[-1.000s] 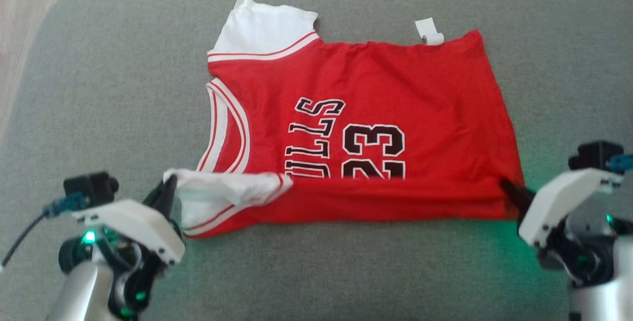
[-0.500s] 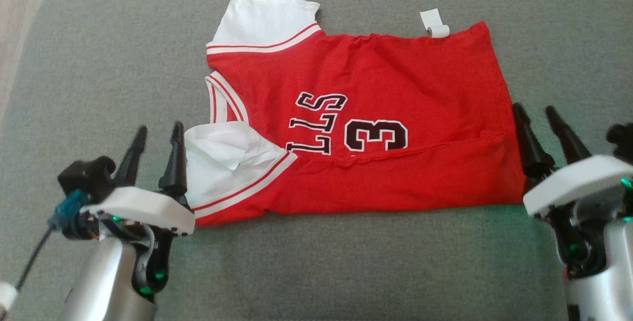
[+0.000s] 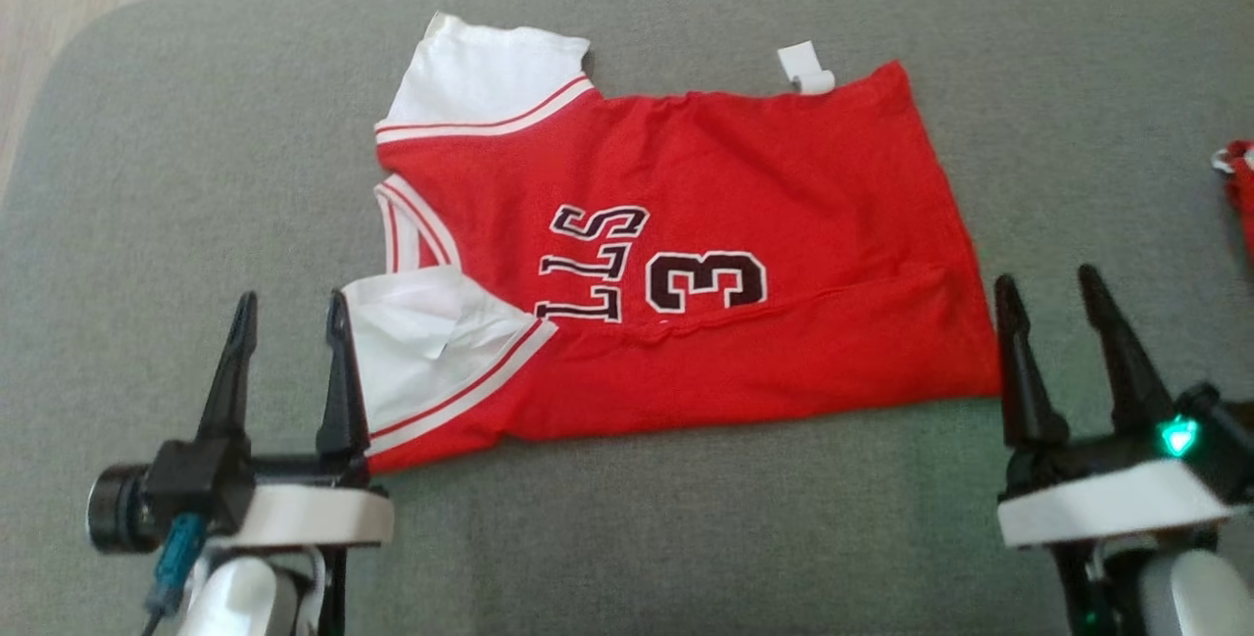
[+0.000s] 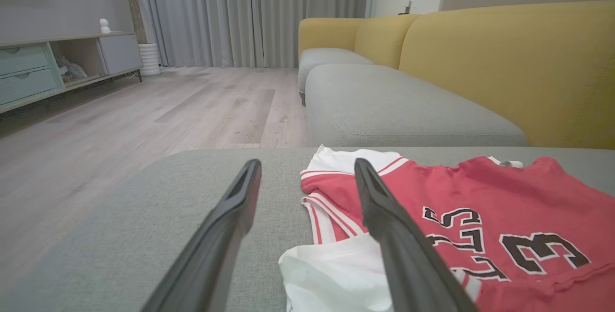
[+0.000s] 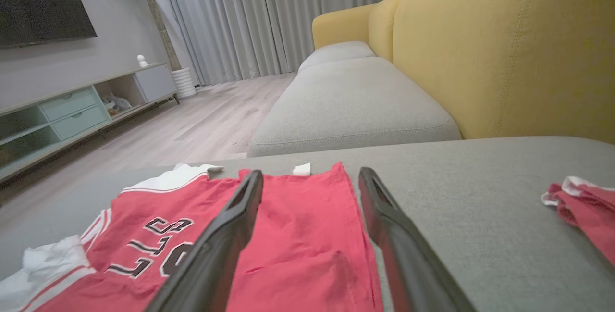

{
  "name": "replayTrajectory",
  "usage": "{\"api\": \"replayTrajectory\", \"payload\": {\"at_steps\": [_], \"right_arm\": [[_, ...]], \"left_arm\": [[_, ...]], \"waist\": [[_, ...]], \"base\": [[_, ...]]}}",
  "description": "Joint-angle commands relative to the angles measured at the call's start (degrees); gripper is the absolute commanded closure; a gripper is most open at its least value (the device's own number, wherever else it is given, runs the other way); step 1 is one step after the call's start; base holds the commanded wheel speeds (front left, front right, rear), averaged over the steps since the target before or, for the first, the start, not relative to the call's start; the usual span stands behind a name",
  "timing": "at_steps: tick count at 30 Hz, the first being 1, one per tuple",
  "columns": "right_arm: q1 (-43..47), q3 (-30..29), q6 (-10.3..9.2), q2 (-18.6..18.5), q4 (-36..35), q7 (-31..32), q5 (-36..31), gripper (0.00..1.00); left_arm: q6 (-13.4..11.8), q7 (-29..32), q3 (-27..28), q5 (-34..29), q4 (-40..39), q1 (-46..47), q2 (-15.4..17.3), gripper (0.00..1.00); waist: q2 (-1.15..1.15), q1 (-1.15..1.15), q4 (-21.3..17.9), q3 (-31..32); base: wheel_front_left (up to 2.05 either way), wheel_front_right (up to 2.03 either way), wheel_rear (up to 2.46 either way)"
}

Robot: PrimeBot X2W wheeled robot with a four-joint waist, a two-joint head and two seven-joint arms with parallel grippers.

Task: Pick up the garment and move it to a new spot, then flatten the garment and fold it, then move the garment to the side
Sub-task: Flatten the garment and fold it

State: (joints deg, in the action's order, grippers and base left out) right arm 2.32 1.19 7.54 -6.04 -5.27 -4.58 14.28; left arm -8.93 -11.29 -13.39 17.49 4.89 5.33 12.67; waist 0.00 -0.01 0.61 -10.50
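- The red basketball jersey with white sleeves (image 3: 686,224) lies on the grey fabric cushion (image 3: 196,175), its near long edge lapped over, so 1 fold looks laid
- Left gripper (image 3: 291,298) beside the sleeve and right gripper (image 3: 1045,275) beside the hem both gape wide, holding nothing
- The next move probably calls for fresh pinches at both ends for fold 2

garment (image 3: 705,156): red jersey with white trim, lying flat on the grey cushion (image 3: 157,185), near edge folded over, loose between both grippers.
left gripper (image 3: 291,298): fingers spread, empty; inner finger just beside the white sleeve, contact unclear.
right gripper (image 3: 1046,276): fingers spread, empty; inner finger just beside the hem corner.
red cloth (image 3: 1239,190): beyond the right gripper's outer side, apart from it.
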Motion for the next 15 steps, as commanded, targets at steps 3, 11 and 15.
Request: {"api": "replayTrajectory", "payload": {"at_steps": [3, 11, 15], "right_arm": [[1.5, 1.5, -0.05, 0.5, -3.8, 0.3, -0.9, 0.0], [3.1, 2.0, -0.05, 1.4, -6.0, 2.6, -1.0, 0.0], [3.1, 1.5, -0.05, 1.6, -6.0, 2.8, -0.8, 0.0]], "left_arm": [[-1.7, 1.1, 1.8, -0.9, -3.7, -1.3, 2.1, 0.0], [-3.1, 3.9, 1.2, -0.4, -5.9, -4.7, 2.0, 0.0], [-2.6, 4.0, 1.0, 0.2, -5.1, -4.1, 2.0, 0.0]], "waist": [[0.0, 0.01, -1.1, 1.2], [0.0, 0.01, -1.2, 1.6], [0.0, 0.01, -1.0, 1.4]], "base": [[0.0, 0.0, 0.0], [0.0, 0.0, 0.0], [0.0, 0.0, 0.0]]}}
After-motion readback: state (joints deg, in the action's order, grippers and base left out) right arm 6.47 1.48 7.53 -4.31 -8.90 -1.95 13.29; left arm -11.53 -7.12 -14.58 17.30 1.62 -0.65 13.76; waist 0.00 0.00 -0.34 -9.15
